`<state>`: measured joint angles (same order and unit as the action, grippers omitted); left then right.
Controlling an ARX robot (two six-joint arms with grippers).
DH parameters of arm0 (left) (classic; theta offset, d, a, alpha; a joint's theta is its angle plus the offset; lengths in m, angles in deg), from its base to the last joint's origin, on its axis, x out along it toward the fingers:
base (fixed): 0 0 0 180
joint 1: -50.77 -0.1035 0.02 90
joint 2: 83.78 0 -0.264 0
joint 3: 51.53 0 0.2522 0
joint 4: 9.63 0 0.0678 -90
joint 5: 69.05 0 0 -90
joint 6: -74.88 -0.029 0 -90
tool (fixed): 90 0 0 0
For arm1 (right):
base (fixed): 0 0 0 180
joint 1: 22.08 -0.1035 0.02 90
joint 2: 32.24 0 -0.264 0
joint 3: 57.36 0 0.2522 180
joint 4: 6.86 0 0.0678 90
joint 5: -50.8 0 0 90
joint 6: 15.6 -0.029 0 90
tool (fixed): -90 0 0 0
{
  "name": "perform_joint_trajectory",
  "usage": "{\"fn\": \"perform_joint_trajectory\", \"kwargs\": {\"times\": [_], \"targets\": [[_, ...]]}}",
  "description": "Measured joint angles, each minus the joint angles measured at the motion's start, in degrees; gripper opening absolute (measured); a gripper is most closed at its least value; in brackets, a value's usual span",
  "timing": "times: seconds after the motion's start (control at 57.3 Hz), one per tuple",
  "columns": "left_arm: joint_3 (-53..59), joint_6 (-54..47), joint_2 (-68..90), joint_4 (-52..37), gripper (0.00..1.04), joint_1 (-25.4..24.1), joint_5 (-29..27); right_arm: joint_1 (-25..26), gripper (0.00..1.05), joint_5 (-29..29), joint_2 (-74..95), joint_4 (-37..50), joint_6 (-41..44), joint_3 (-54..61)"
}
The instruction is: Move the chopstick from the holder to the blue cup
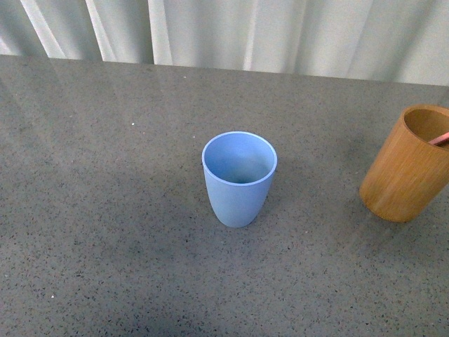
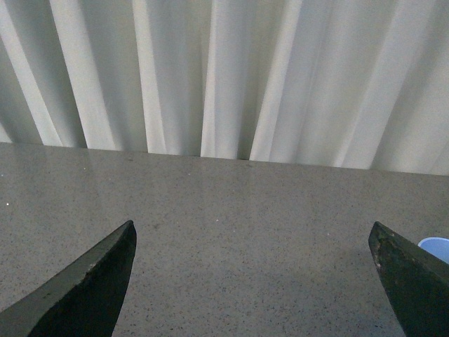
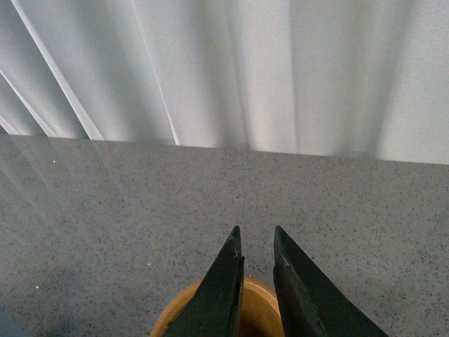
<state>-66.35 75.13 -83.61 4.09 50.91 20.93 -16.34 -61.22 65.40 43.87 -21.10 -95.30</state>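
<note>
The blue cup (image 1: 239, 179) stands upright and empty in the middle of the table. At the right edge of the front view stands the orange-brown holder (image 1: 410, 165), with the pink end of the chopstick (image 1: 440, 139) showing at its mouth. Neither arm appears in the front view. My right gripper (image 3: 255, 232) hangs directly over the holder (image 3: 257, 306), open, not yet holding the chopstick. My left gripper (image 2: 252, 235) is open over bare table, with a sliver of the blue cup (image 2: 436, 247) beside one finger.
The grey speckled table (image 1: 105, 210) runs back to a white pleated curtain (image 1: 245, 31) along its far edge. Cup and holder stand about a cup's width apart.
</note>
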Motion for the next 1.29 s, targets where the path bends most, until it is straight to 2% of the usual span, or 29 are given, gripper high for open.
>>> {"fn": "perform_joint_trajectory", "kwargs": {"times": [0.297, 0.715, 0.855, 0.995, 1.117, 1.291], "targets": [[0.0, 0.0, 0.0, 0.0, 0.98, 0.0, 0.0, -1.79, 0.13, 0.63, -11.02, -11.89, -1.6, -1.05], [0.0, 0.0, 0.0, 0.0, 0.98, 0.0, 0.0, -1.68, 0.13, 0.83, -33.46, -40.54, -2.82, -8.68], [0.0, 0.0, 0.0, 0.0, 0.98, 0.0, 0.0, -4.17, 0.13, 2.08, -38.29, -48.13, -4.22, -13.07], [0.0, 0.0, 0.0, 0.0, 0.98, 0.0, 0.0, -10.43, 0.13, 3.72, -39.01, -49.86, -5.88, -13.92], [0.0, 0.0, 0.0, 0.0, 0.98, 0.0, 0.0, -16.5, 0.13, 5.03, -35.19, -46.9, -7.26, -12.96], [0.0, 0.0, 0.0, 0.0, 0.98, 0.0, 0.0, -21.9, 0.13, 6.49, -28.39, -42.53, -8.52, -12.28]]}}
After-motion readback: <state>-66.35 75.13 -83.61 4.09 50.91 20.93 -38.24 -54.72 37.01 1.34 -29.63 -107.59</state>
